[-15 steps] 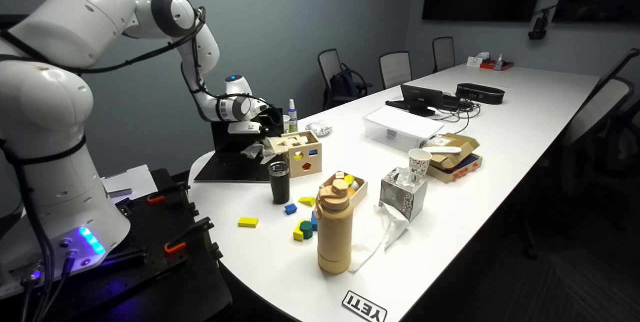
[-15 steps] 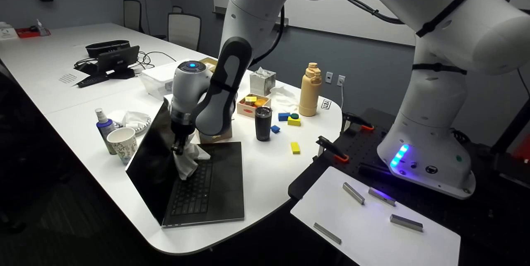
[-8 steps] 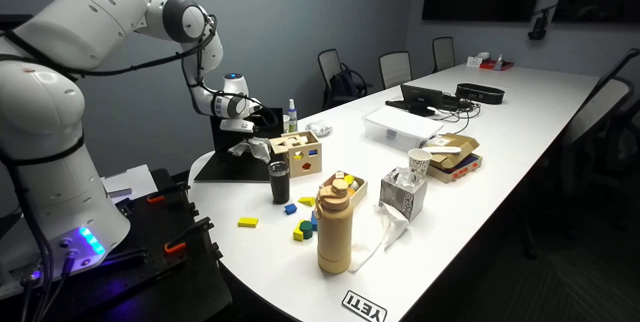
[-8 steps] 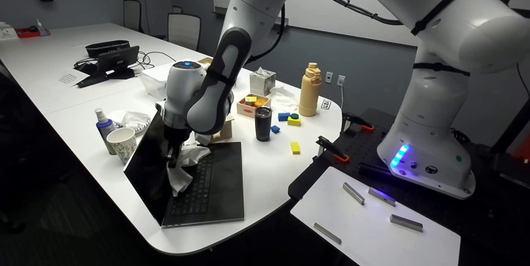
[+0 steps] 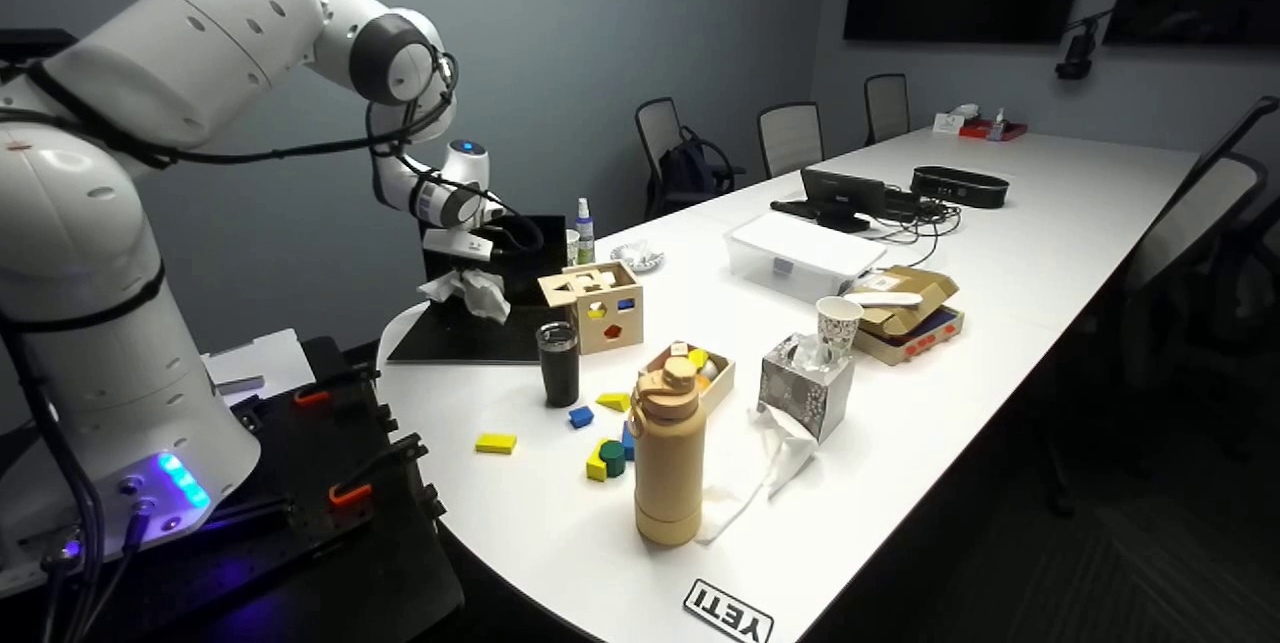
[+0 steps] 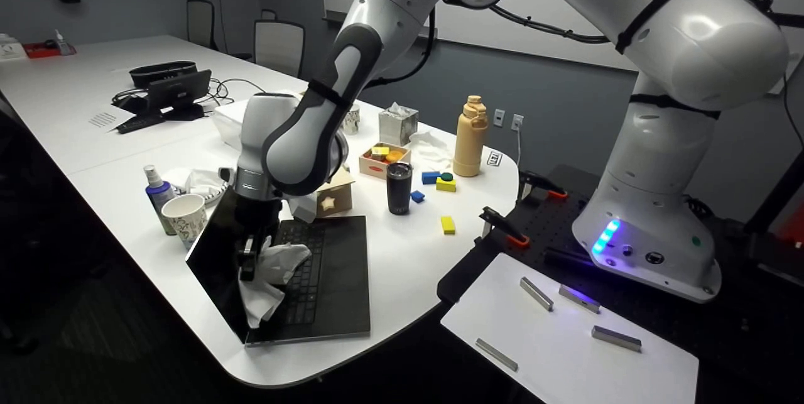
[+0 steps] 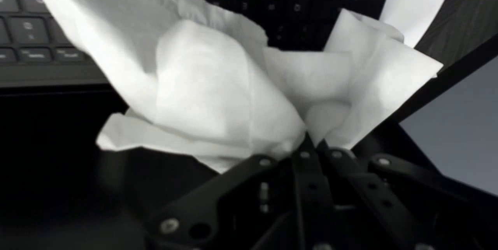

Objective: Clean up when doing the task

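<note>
An open black laptop stands on the white table; its dark screen also shows in an exterior view. My gripper is low in front of the screen, above the keyboard's hinge side. It is shut on a crumpled white tissue, which hangs over the keyboard close to the screen. In the wrist view the fingertips pinch the tissue, and the keyboard shows behind it. I cannot tell whether the tissue touches the screen. In an exterior view the tissue hides the fingertips.
A paper cup, a spray bottle and a plate with tissue stand behind the screen. A wooden shape box and a black tumbler stand beside the laptop. Loose blocks and a tan bottle are farther along.
My gripper has moved along the screen with the tissue, away from the wooden box, toward the laptop's opposite side edge. It stays shut on the tissue. The laptop has not visibly moved.
</note>
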Controlling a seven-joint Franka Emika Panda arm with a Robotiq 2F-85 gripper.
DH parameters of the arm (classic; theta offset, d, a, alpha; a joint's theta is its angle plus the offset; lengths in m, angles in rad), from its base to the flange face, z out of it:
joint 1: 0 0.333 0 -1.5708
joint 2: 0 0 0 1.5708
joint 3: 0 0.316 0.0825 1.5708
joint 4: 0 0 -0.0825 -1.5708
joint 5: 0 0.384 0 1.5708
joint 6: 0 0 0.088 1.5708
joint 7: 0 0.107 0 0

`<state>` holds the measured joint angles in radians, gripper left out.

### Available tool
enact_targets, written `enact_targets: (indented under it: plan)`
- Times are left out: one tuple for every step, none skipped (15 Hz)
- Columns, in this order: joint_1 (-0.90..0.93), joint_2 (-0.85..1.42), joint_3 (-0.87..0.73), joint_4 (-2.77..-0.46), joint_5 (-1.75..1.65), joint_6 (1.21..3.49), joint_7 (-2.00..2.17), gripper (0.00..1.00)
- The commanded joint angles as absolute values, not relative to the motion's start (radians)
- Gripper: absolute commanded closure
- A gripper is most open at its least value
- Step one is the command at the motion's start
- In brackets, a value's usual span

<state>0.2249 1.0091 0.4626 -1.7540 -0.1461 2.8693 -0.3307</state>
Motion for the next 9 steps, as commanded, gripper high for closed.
enact_targets:
  plan:
    - [0.173, 1.065, 0.573, -1.721, -0.127, 2.835, -0.421, 1.0]
    - [0.163, 1.076, 0.594, -1.719, -0.125, 2.827, -0.44, 1.0]
    - [0.154, 1.087, 0.613, -1.717, -0.125, 2.818, -0.458, 1.0]
    - [0.145, 1.092, 0.63, -1.718, -0.127, 2.814, -0.472, 1.0]
    - [0.135, 1.098, 0.647, -1.72, -0.128, 2.812, -0.485, 1.0]
    - [0.132, 1.09, 0.654, -1.729, -0.131, 2.819, -0.488, 1.0]
    - [0.129, 1.085, 0.659, -1.734, -0.135, 2.823, -0.494, 1.0]
    - [0.132, 1.072, 0.657, -1.742, -0.14, 2.829, -0.493, 1.0]
    - [0.128, 1.068, 0.664, -1.745, -0.146, 2.836, -0.506, 1.0]
